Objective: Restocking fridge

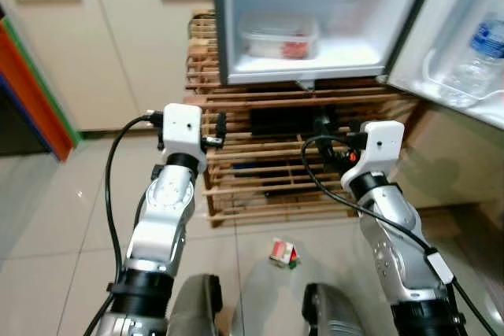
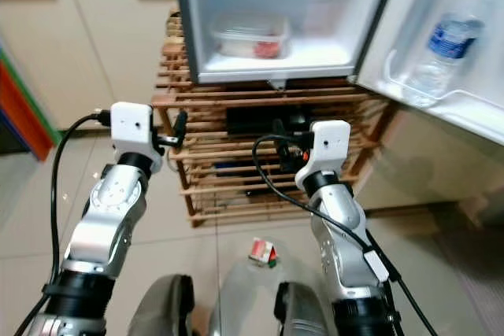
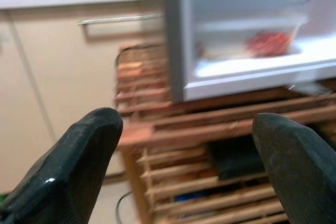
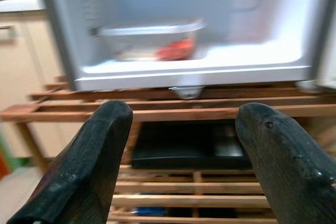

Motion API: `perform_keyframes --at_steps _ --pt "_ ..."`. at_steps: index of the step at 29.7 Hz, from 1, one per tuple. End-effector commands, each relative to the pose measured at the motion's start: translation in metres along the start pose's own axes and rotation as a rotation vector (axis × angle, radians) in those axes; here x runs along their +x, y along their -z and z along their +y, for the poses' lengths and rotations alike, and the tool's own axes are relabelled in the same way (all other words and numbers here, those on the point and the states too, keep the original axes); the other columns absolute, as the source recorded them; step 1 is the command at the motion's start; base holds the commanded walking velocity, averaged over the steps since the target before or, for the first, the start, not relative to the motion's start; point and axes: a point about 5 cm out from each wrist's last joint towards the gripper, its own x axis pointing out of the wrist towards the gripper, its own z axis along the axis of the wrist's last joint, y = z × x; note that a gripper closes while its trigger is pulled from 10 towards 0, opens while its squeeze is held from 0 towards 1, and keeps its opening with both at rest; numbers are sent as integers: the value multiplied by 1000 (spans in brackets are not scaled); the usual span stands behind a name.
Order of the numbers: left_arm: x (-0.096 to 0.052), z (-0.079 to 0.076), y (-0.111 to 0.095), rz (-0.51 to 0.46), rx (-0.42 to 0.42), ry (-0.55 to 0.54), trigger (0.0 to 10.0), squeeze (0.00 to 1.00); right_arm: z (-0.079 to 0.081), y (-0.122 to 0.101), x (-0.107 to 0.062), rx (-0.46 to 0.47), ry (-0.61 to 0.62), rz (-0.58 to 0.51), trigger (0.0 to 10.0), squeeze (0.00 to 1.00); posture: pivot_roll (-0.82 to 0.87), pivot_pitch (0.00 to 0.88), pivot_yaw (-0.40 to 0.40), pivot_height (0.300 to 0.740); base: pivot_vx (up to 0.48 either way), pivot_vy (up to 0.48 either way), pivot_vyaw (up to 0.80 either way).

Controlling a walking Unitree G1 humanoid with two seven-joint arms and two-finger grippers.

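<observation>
Both arms raised, empty, facing open fridge; small carton lying on floor.

The left end effector [image 3: 178,166] is hovering released, holding nothing, pointing at the wooden rack [image 1: 276,171] near the cabinet [image 1: 94,53]. The small carton [image 1: 283,253], likely the item to restock, is sitting on the floor [image 1: 63,218] between the robot's feet, well below both arms. The fridge [image 1: 315,13] is standing open on the rack, with a food container [image 1: 279,35] on its shelf. The right end effector [image 4: 184,161] is also released and empty. A water bottle [image 2: 445,49] is sitting in the door shelf [image 2: 425,100]. Risks: stepping forward is likely crushing or kicking the carton; right arm cable could snag on rack slats; swinging the right arm wide could hit the open door.
</observation>
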Motion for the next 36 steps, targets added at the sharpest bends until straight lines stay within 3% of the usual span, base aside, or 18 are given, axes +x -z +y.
perform_keyframes --at_steps 1,23,27,29,36 --pt "2 -4 -7 -33 2 9 10000 0 -2 -2 2 -9 8 -13 10000 0 56 43 5 619 480 0 0" --pt "1 -8 -19 -95 -18 2 10000 0 8 -5 12 -1 -27 -26 10000 0 64 47 3 619 479 0 0" --pt "0 -6 -22 -114 -22 -8 10000 0 11 -9 26 6 -37 -34 10000 0 70 51 3 619 461 0 0" --pt "-3 -4 -26 -131 -21 -15 10000 0 15 -16 47 5 -46 -48 10000 0 93 64 3 619 0 0 0" --pt "-9 5 -32 -142 -16 -14 10000 0 28 -20 70 30 -84 -46 10000 0 135 110 11 619 0 0 0"
